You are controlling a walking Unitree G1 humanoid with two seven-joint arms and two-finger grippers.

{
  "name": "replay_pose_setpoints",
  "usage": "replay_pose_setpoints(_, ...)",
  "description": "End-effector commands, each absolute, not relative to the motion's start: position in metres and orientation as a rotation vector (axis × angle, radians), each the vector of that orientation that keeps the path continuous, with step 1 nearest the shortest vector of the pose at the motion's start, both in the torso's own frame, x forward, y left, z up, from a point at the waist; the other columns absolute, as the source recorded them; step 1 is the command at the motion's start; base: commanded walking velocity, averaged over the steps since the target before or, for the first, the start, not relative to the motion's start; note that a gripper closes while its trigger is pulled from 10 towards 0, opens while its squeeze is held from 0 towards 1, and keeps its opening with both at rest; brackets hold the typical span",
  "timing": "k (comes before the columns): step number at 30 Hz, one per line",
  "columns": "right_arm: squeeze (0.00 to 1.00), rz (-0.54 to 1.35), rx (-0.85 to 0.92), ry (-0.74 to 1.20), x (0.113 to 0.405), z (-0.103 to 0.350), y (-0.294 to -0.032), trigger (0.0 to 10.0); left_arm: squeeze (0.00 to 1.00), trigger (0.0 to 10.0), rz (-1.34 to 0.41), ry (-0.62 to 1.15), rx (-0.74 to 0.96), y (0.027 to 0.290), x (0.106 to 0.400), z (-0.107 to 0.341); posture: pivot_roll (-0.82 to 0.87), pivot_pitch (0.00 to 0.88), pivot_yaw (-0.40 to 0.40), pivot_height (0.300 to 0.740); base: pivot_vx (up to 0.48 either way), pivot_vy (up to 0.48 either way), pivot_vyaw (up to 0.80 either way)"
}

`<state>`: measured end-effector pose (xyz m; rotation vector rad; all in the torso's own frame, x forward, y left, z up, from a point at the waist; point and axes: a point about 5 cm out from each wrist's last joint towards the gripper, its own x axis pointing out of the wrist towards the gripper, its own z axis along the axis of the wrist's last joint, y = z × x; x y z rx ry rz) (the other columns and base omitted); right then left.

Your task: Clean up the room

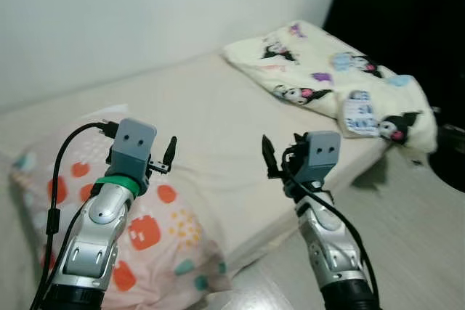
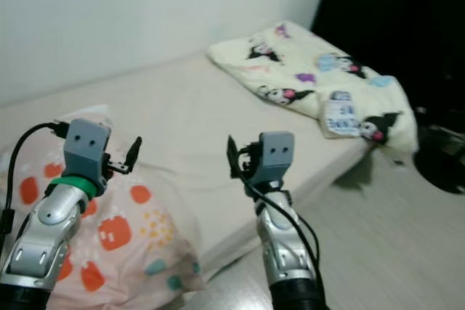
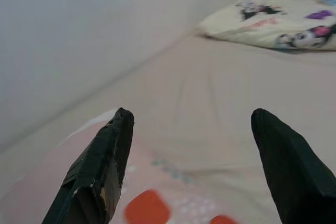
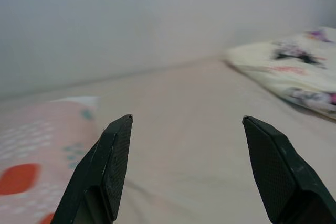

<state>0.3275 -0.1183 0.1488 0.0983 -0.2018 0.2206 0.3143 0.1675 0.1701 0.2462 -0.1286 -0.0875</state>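
Observation:
A pink pillow point(image 1: 171, 226) with orange and teal shapes lies at the near left end of a cream mattress point(image 1: 211, 107). At the far right end of the mattress rests a folded cream blanket point(image 1: 327, 70) printed with cartoon figures. My left gripper point(image 3: 191, 116) is raised over the pillow's far edge, open and holding nothing. My right gripper point(image 4: 187, 120) is held up above the mattress's near edge, to the right of the pillow. It is open too, with nothing between its fingers.
A white wall point(image 1: 131, 12) runs along the far side of the mattress. Dark furniture point(image 1: 407, 27) stands at the back right, past the blanket. Pale floor point(image 1: 407, 230) lies to the right of the mattress, with a dark object point(image 1: 452, 157) at its right edge.

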Motion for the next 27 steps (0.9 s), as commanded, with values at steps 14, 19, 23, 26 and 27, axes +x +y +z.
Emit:
replay_pose_setpoints(14,0.0,0.216,0.096,-0.18,0.3271,0.1439,-0.1218,10.0,0.0,10.0,-0.08,-0.122,0.245,0.1679,0.3154,0.1674,0.05,0.072,-0.015,0.74,0.0,0.0,0.79)
replay_pose_setpoints(19,0.0,0.213,0.096,-0.181,0.3264,0.144,-0.1226,10.0,0.0,10.0,-0.082,-0.121,0.245,0.1675,0.3155,0.1671,0.05,0.072,-0.015,0.74,0.0,0.0,0.79)
replay_pose_setpoints(23,0.0,0.213,0.096,-0.182,0.3262,0.1442,-0.1229,10.0,0.0,10.0,-0.082,-0.12,0.245,0.1676,0.3152,0.1666,0.05,0.072,-0.015,0.74,0.0,0.0,0.79)
replay_pose_setpoints(26,0.0,0.212,0.095,-0.183,0.3264,0.1445,-0.1232,10.0,0.0,10.0,-0.08,-0.118,0.245,0.1681,0.3151,0.1658,0.05,0.074,-0.017,0.74,0.0,0.0,0.79)
replay_pose_setpoints(27,0.0,0.212,0.094,-0.184,0.3266,0.1447,-0.1233,10.0,0.0,10.0,-0.079,-0.117,0.245,0.1684,0.3151,0.1653,0.05,0.074,-0.017,0.74,0.0,0.0,0.79)
